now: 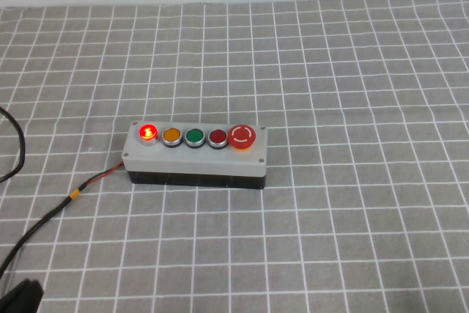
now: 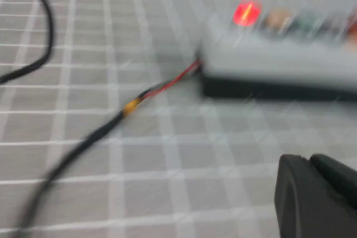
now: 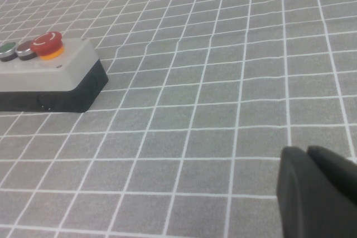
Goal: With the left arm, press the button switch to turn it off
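a grey checked cloth (image 1: 352, 71) covers the table, and the grey five-button box (image 1: 195, 157) sits near its middle. the left gripper (image 2: 321, 199) hangs low near the box's cabled end, apart from it; the right gripper (image 3: 318, 193) hovers well off its other end. both show pressed-together fingers. the button switch (image 1: 148, 133) glows red at the box's left end.

Grey worktop (image 1: 352, 203) cloth with white grid lines, pale grey control box (image 1: 195, 155) on a black base, glowing bright-red button switch (image 1: 148, 133), amber button (image 1: 171, 135), green button (image 1: 194, 136), dark red button (image 1: 218, 137), red mushroom button (image 1: 242, 135) with white arrows and yellow collar, black cable (image 1: 44, 221) with red wire and yellow band, matte-black left claw (image 2: 315, 199), matte-black right claw (image 3: 315, 193).
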